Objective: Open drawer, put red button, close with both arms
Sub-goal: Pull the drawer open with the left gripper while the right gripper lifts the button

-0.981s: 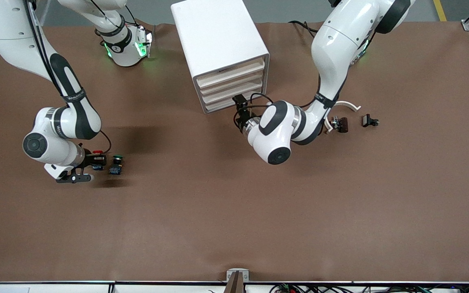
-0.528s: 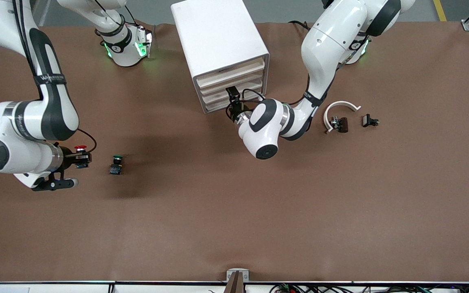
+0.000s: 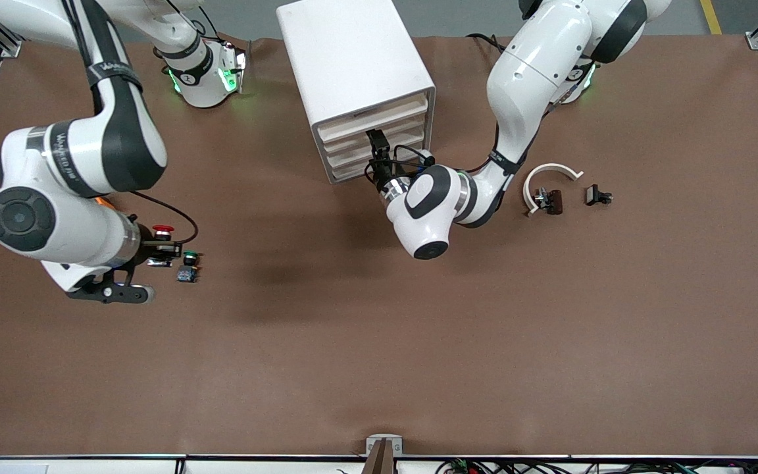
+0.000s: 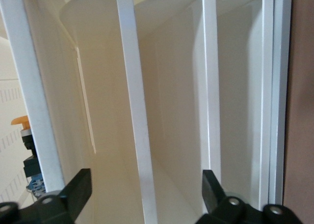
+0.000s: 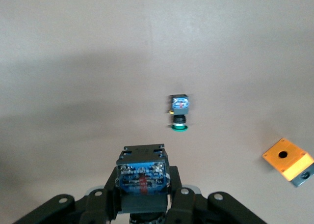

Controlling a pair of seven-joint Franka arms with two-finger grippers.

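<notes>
Front view: right claw [image 3: 163,253] clamped on red button [image 3: 163,230], green button [image 3: 188,265] just beside.

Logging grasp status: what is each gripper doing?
Left gripper: open, at the white cabinet's drawer fronts.
Right gripper: shut on the red-capped push button.
</notes>
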